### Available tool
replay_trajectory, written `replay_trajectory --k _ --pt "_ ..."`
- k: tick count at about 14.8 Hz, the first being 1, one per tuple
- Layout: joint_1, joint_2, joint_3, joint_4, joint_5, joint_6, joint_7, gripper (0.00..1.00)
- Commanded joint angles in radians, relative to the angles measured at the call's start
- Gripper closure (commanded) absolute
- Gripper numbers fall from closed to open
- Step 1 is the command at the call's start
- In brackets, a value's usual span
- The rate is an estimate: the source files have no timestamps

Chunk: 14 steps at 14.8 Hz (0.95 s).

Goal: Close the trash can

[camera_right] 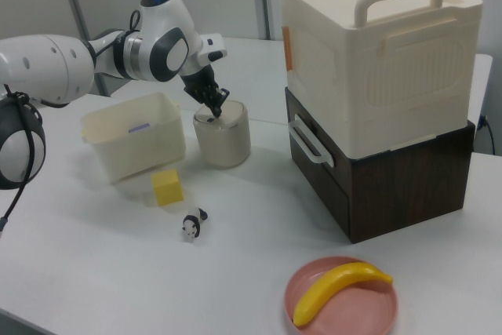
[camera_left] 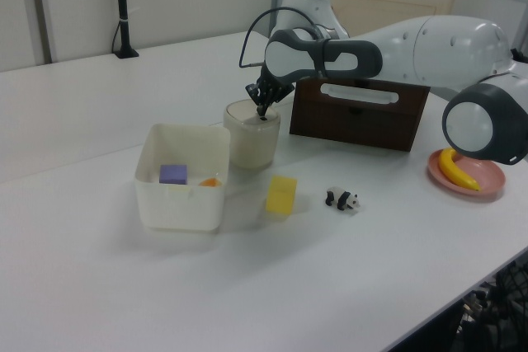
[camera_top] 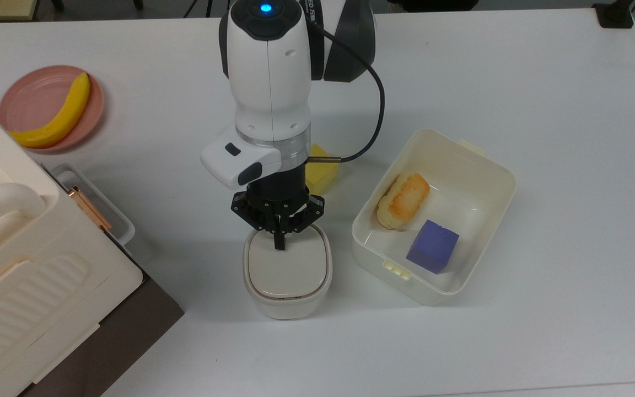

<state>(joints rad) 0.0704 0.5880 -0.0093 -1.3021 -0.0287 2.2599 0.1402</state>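
- trash can (camera_top: 287, 270) on desk (camera_top: 516, 82), beside the tub (camera_top: 491, 165); flap lid (camera_top: 287, 264) lies flat, looks closed.
- tool (camera_top: 279, 241) fingers pinched together, empty, tip on lid's rear edge.
- left: likely just retract.

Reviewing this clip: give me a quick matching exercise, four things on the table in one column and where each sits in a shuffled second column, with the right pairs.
Things:
1. banana
2. purple cube
3. gripper
4. yellow block

Places:
A. inside the open cream tub, beside the bread roll
B. on the bare table, partly under the arm in the top view
C. on the pink plate
D. fingertips on the lowered lid of the trash can

Pairs: 1-C, 2-A, 3-D, 4-B
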Motion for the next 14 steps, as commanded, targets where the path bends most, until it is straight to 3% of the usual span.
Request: replay_trajectory --k 1,2,3,4,5,6,10,14 --pt "0.002 -0.172 0.003 -0.074 0.004 -0.08 -0.013 1.0" --pt "0.002 -0.218 0.005 -0.088 0.004 -0.139 -0.02 0.97" --pt "0.005 -0.261 0.006 -0.106 0.006 -0.216 -0.031 0.8" --pt "0.006 -0.304 0.012 -0.141 0.006 -0.297 -0.039 0.5" --pt "0.006 -0.348 0.023 -0.175 0.006 -0.369 -0.034 0.13" --pt "0.008 -0.387 0.028 -0.209 -0.005 -0.431 -0.039 0.0" --pt "-0.008 -0.444 0.022 -0.209 -0.008 -0.658 -0.054 0.0" --pt "-0.02 -0.441 0.015 -0.2 -0.008 -0.68 -0.054 0.0"
